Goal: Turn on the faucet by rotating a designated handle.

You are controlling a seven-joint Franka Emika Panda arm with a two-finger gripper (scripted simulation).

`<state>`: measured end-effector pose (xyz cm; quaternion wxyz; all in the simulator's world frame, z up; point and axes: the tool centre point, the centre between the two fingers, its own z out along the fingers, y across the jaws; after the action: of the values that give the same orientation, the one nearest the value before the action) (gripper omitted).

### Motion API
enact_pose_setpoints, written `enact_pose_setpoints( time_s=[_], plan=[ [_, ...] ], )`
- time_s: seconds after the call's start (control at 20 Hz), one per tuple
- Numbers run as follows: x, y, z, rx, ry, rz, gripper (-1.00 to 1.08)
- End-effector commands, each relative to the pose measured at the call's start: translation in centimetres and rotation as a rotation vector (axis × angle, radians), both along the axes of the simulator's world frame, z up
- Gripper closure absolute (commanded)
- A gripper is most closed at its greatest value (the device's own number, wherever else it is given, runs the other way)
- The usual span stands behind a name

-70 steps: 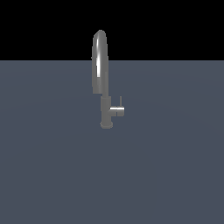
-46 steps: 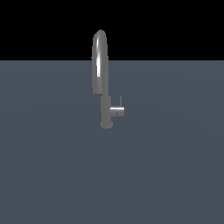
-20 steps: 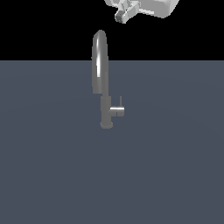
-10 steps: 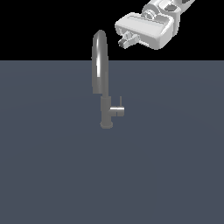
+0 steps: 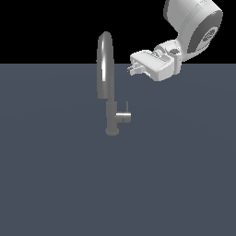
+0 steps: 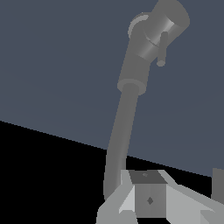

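The arm (image 5: 193, 25) reaches in from above, gripper (image 5: 133, 69) beside the faucet (image 5: 105, 69). The handle (image 5: 123, 117) sits well below, untouched. Whether the fingers are parted cannot be told.

Open room lay all round the handle (image 5: 123, 117), which stuck out from the faucet (image 5: 106, 83) toward the exterior view's right. Only the faucet's arched spout rose close by, beside the gripper (image 5: 132, 69) above.

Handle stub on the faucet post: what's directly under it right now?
Only bare grey surface shows below the handle; nothing rests there. The faucet base sits beside it. The claw hangs above, apart from it. The handle's far side is hidden.
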<state>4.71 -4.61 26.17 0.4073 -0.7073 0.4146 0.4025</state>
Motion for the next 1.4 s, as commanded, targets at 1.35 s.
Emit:
enact_pose_setpoints(
  time_s=[1.35],
  plan=[
    [2.8,0.8,-12.3,0.319,0.297,-0.313,1.08]
  ],
)
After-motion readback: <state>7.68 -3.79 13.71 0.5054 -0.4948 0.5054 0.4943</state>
